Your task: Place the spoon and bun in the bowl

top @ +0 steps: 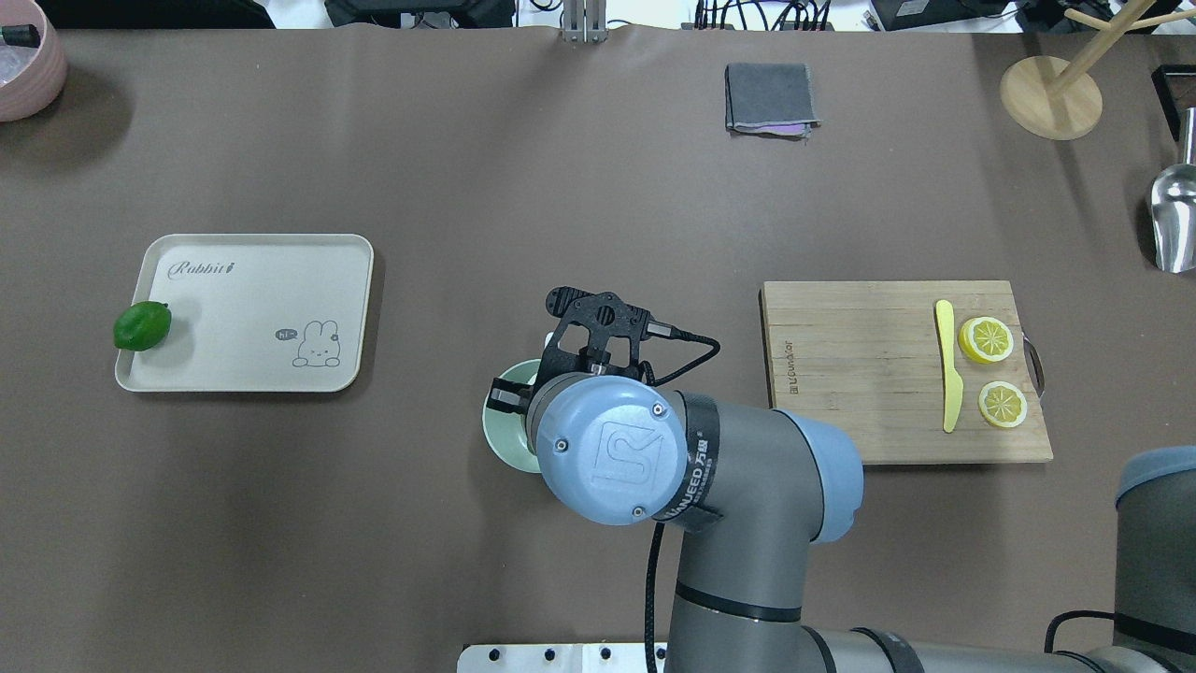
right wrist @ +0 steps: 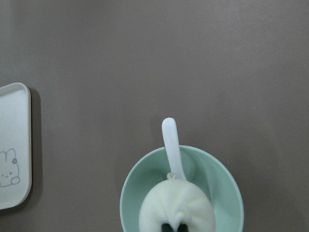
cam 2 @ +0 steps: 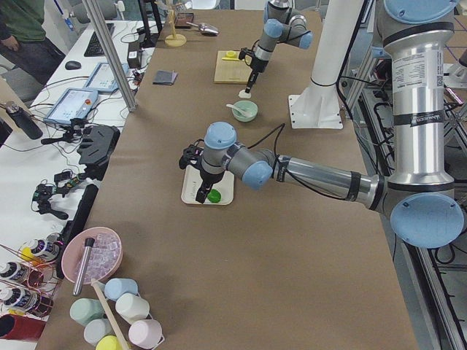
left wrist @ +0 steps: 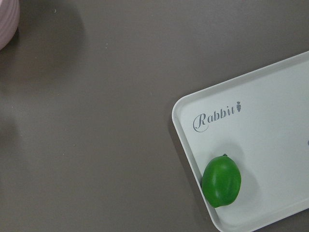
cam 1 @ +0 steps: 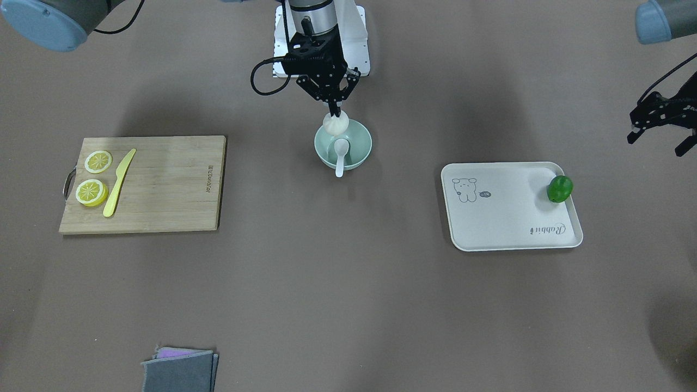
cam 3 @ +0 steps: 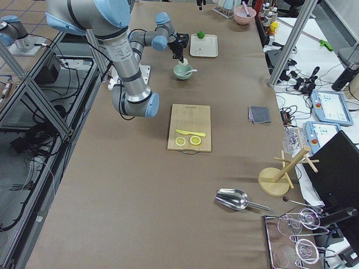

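Observation:
My right gripper is shut on the white pleated bun and holds it just above the far side of the mint-green bowl. The white spoon lies in the bowl, with its handle over the rim. In the right wrist view the bun hangs over the bowl, and the spoon points away behind it. In the overhead view my right arm hides all but the bowl's edge. My left gripper is open and empty, raised beside the cream tray.
A green lime lies on the tray's corner. A wooden cutting board holds two lemon slices and a yellow knife. A folded grey cloth lies at the table's far edge.

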`<action>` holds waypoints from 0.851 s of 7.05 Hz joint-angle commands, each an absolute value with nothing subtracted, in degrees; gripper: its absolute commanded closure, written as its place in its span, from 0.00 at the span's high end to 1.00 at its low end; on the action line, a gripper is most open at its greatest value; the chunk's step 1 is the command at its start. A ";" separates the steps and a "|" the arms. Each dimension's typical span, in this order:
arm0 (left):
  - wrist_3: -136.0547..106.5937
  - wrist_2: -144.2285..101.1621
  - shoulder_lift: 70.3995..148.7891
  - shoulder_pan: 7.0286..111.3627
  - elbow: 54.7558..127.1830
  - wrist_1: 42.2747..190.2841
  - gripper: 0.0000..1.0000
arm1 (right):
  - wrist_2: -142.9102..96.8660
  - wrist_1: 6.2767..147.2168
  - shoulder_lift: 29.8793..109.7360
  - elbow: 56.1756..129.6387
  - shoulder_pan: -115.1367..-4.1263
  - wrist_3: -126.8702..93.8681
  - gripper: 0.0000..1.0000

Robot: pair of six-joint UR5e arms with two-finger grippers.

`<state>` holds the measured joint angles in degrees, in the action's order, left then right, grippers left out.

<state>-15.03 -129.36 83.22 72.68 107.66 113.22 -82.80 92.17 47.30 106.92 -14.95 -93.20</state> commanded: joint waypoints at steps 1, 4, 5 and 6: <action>-15.03 -129.37 82.45 72.69 107.66 113.38 0.99 | -80.70 92.20 45.97 106.52 -13.98 -93.43 1.00; -14.25 -129.20 81.65 72.69 107.32 113.47 0.99 | -82.78 92.55 45.26 107.66 -16.59 -91.59 1.00; -14.41 -129.37 79.91 72.69 106.44 114.77 0.99 | -87.23 92.72 45.52 107.67 -20.35 -88.97 1.00; -14.15 -128.24 77.54 72.86 103.91 115.22 0.99 | -92.15 92.81 46.40 107.67 -25.00 -85.90 1.00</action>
<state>-14.38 -129.06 79.93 72.73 106.14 114.46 -86.82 92.66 45.66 107.58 -20.06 -89.18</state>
